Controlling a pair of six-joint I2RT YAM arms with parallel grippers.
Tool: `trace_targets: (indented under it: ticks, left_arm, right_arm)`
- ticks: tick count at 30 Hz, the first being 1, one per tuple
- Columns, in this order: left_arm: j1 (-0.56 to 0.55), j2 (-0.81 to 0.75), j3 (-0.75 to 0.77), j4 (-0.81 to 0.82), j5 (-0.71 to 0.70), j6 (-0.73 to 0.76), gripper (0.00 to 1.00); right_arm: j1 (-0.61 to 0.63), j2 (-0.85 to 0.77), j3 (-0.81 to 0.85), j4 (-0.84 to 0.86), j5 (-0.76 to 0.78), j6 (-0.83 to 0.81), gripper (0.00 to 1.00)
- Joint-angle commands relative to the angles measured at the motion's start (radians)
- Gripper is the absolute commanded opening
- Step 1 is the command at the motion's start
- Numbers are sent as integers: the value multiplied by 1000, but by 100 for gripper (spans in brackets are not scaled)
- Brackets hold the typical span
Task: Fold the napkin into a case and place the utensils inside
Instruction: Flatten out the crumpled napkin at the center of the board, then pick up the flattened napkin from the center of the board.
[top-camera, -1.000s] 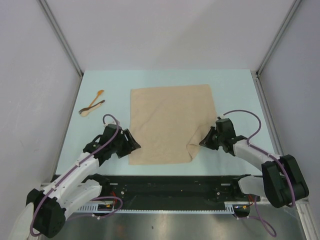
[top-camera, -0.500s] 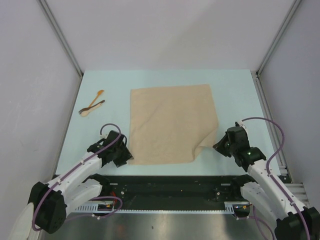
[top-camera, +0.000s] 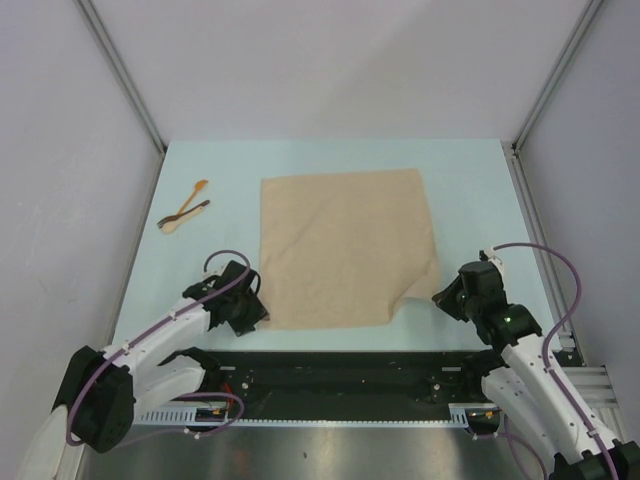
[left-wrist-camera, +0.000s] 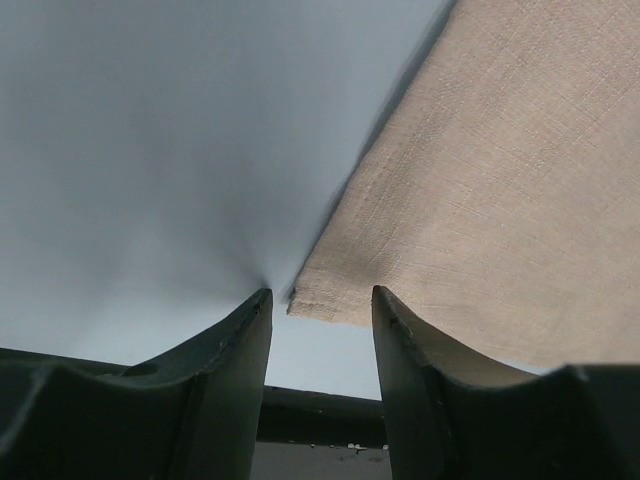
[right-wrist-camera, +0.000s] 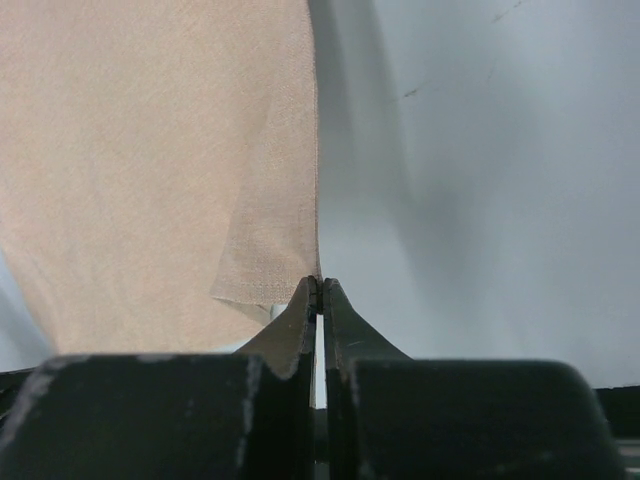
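A: Napkin position?
B: Flat on worktop, centre frame; utensils upper left.
A: Claws?
B: Left claw released, straddling the napkin's lower-left corner. Right claw clenched on its right edge.

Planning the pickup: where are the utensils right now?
In the top view, the utensils lie crossed on the table at its far left, left of the napkin.
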Motion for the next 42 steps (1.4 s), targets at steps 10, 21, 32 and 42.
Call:
trace_targets:
  ticks: [10, 21, 32, 42]
  left_arm:
    - [-104, 199, 11, -80, -41, -200, 50]
    - [-119, 235, -1, -51, -15, -202, 22]
    - [-117, 79, -15, 4, -48, -130, 0]
    - [-117, -474, -63, 181, 19, 53, 0]
  right_arm:
    - [-2, -123, 99, -188, 265, 131, 0]
    - [-3, -54, 40, -225, 313, 241, 0]
    - [-3, -120, 7, -215, 309, 267, 0]
    - [-3, -345, -23, -99, 178, 146, 0]
